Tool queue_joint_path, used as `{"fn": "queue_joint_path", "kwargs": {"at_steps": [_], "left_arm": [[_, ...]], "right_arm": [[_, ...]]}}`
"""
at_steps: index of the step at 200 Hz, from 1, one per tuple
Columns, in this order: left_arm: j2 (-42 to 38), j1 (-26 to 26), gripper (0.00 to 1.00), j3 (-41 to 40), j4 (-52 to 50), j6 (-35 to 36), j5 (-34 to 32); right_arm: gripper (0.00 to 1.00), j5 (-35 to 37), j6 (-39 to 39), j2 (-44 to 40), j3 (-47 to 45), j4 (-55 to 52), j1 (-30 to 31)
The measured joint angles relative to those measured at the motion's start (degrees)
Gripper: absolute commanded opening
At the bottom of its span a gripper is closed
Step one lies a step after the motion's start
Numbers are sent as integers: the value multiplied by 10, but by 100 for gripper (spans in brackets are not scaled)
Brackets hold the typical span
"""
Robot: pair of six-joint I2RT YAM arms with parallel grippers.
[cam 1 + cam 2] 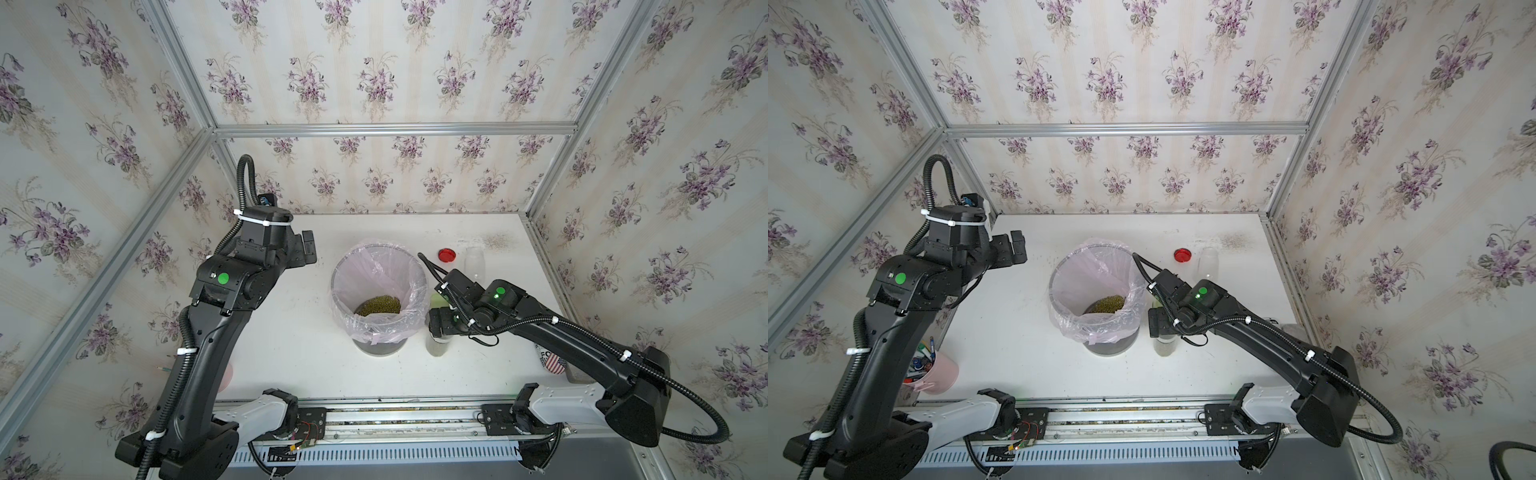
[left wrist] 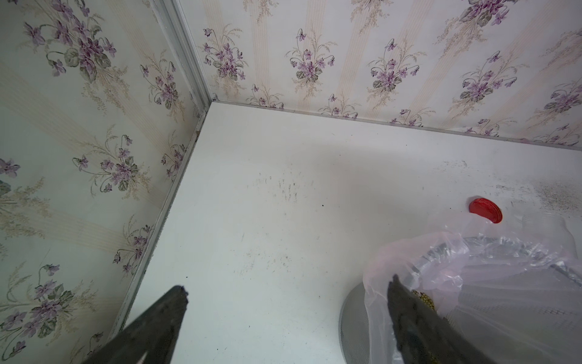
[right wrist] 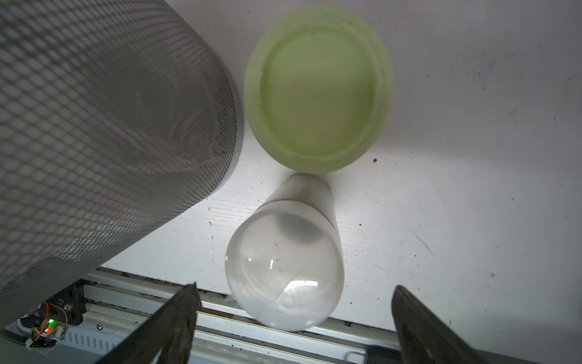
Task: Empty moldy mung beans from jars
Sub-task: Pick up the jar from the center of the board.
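A grey mesh bin [image 1: 422, 286] lined with a pink bag stands mid-table, with mung beans [image 1: 378, 305] heaped inside; they also show in a top view as mung beans [image 1: 1106, 304]. Right of the bin a clear jar [image 3: 285, 264] stands on the table, its rounded clear end towards the wrist camera. A container with a pale green lid [image 3: 318, 88] stands beside it. My right gripper [image 3: 295, 287] hangs open over this jar [image 1: 437, 347], with the fingers clear of the glass. Farther back stand another clear jar [image 1: 473, 262], looking empty, and a red lid [image 1: 446, 254]. My left gripper [image 1: 308, 247] is open and empty, left of the bin.
A pink cup of pens [image 1: 936, 372] stands at the front left and a flag-printed cup [image 1: 555, 362] at the front right, under my right arm. Fine spilled grit [image 1: 496, 240] dusts the back right corner. Papered walls close in three sides.
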Motion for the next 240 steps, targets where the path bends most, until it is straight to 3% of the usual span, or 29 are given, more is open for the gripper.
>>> {"fn": "queue_joint_path", "kwargs": {"at_steps": [240], "left_arm": [[2,31,100,0,0,-2,16]], "right_arm": [[90,-2,16,42,-45,67,10]]}}
